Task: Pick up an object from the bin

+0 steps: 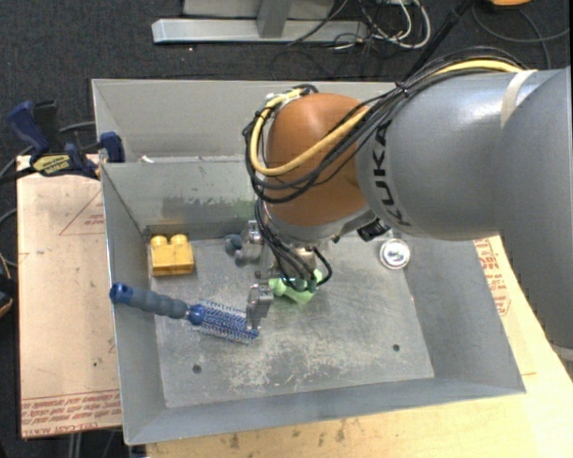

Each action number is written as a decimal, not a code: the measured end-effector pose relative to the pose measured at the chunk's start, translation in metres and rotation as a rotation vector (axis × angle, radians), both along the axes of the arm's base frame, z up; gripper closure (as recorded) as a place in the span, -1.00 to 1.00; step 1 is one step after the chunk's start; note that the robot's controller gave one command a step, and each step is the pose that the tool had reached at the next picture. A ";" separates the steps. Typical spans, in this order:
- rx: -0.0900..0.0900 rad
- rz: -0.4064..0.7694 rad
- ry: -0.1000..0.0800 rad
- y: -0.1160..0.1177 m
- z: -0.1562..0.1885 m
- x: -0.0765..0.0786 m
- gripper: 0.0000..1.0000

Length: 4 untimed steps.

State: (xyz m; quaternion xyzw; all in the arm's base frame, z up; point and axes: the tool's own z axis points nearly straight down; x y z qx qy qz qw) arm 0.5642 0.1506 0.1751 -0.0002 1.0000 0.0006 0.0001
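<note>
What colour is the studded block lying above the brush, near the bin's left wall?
Yellow. The block shows best in the camera view.

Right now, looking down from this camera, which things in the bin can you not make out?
- Green thing in mid-bin, camera view: mostly hidden under the gripper; kind unclear.
- Small grey thing right of the yellow block: too small to name.
- Round silver thing: too small to identify.
- Bin: far right corner covered by the arm.
</note>
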 end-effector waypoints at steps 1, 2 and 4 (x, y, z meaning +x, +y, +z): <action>0.003 -0.184 -0.003 -0.003 -0.099 -0.006 -1.00; 0.005 -0.185 -0.007 -0.002 -0.096 -0.004 1.00; -0.001 0.088 -0.002 0.024 0.119 -0.021 1.00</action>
